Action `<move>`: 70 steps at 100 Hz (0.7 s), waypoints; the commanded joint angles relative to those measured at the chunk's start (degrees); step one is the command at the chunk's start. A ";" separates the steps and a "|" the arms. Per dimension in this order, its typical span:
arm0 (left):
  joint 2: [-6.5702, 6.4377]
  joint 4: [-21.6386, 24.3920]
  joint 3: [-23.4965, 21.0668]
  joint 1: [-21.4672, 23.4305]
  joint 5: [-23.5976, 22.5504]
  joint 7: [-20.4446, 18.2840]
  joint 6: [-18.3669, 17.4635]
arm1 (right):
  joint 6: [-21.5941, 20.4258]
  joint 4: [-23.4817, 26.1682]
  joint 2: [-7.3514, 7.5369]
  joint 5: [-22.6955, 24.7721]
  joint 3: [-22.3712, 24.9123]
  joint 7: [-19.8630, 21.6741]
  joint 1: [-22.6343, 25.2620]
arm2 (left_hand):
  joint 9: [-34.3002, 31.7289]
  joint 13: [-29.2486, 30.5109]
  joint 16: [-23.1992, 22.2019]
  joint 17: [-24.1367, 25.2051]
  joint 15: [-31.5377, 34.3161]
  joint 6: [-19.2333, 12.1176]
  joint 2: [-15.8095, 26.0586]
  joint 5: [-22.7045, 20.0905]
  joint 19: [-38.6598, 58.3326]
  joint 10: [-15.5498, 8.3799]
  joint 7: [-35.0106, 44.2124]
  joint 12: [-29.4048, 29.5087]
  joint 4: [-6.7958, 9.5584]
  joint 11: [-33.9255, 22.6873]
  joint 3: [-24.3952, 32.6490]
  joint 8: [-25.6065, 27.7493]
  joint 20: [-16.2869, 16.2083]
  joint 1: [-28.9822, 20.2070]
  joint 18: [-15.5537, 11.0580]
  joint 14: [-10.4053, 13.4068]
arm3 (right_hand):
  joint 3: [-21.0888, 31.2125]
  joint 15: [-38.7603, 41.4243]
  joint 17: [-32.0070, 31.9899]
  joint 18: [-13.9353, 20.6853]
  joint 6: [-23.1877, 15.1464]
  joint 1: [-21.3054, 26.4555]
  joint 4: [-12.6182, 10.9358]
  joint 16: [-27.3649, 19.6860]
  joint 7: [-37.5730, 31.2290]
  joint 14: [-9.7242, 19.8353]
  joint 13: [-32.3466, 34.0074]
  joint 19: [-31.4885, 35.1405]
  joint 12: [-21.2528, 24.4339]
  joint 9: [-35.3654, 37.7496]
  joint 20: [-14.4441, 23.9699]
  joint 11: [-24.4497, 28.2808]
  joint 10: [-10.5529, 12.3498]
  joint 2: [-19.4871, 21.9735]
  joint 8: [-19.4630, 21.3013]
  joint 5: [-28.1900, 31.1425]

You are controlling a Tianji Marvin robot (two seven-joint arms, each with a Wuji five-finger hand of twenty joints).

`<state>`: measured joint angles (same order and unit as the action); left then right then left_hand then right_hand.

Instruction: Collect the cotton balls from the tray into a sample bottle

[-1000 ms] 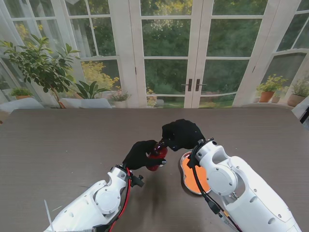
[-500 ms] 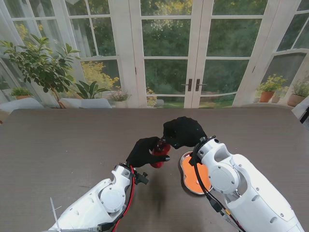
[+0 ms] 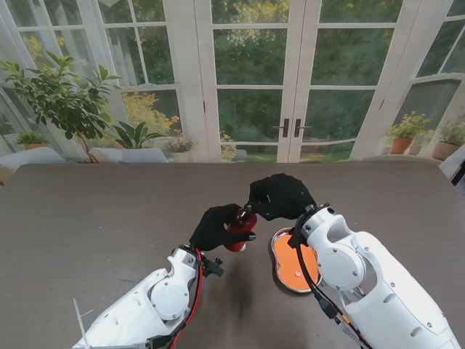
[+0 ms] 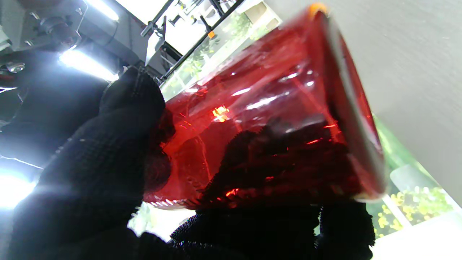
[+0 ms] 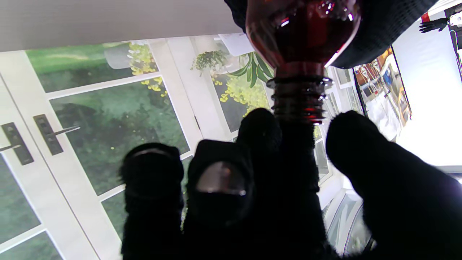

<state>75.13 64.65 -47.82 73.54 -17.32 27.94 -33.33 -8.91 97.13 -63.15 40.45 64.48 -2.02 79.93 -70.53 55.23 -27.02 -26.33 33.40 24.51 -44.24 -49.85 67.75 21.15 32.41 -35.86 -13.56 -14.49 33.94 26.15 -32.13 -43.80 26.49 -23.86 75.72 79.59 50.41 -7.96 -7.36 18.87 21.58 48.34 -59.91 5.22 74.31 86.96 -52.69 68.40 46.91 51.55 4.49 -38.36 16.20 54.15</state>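
Stand view: the left robot hand [image 3: 216,227] is wrapped around a red bottle [image 3: 240,231], held clear of the worktop [image 3: 94,211] with its neck tilted toward the right robot hand [image 3: 280,196]. That hand sits just beyond the bottle's mouth, its fingers bunched at the neck; whether they pinch anything cannot be told. The orange tray [image 3: 293,270] lies on the worktop nearer to the robot than the right robot hand, partly covered by the right arm; a small pale cotton ball can be made out on it.

In the left wrist view, the bottle [image 4: 267,119] fills the frame, with dark fingers [image 4: 108,162] clamped along its side.

In the right wrist view, the threaded neck [image 5: 299,97] meets the fingertips [image 5: 260,130], which touch its rim.
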 commanded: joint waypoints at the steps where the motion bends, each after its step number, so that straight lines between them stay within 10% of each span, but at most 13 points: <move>1: 0.36 0.81 -0.07 0.10 0.12 -0.95 -0.02 | 0.28 0.47 -0.12 -0.01 0.03 0.75 0.30 | -4.48 0.59 -0.85 1.88 0.82 -13.40 11.11 -8.28 -0.37 -7.35 12.60 -1.15 3.54 -3.76 12.85 0.93 -0.22 -13.22 -2.89 0.17 | 0.14 0.16 -0.23 -0.40 2.64 -1.56 -2.07 -0.19 2.62 0.40 1.35 2.15 0.68 -0.36 1.51 -0.30 -0.48 1.64 -0.31 -0.45; 70: 0.56 1.23 -0.27 0.60 0.39 -0.24 0.44 | 1.28 0.32 -0.46 -1.27 -0.69 0.19 -0.28 | -4.49 0.59 -0.81 1.83 0.83 -13.22 11.04 -8.26 -0.39 -7.28 12.57 -1.14 3.54 -3.73 12.95 0.86 -0.17 -13.28 -2.94 0.24 | -4.19 0.44 -0.60 -0.89 4.60 -6.45 -6.38 -0.04 6.30 -0.72 1.33 2.46 2.15 -0.01 1.97 0.16 -1.32 13.67 4.57 1.62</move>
<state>75.18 65.25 -48.07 73.97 -17.11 28.58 -32.90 -7.90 97.43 -63.23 39.09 64.04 -2.13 79.68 -70.54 55.23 -27.02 -26.32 33.40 24.55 -44.22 -49.85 67.75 21.15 32.41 -35.86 -13.56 -14.50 33.94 26.15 -32.14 -43.80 26.50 -23.86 72.08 79.14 49.79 -8.02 -6.75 13.90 17.34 48.32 -56.21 4.51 74.31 86.96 -50.75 68.37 47.49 51.54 3.94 -26.13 19.37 55.04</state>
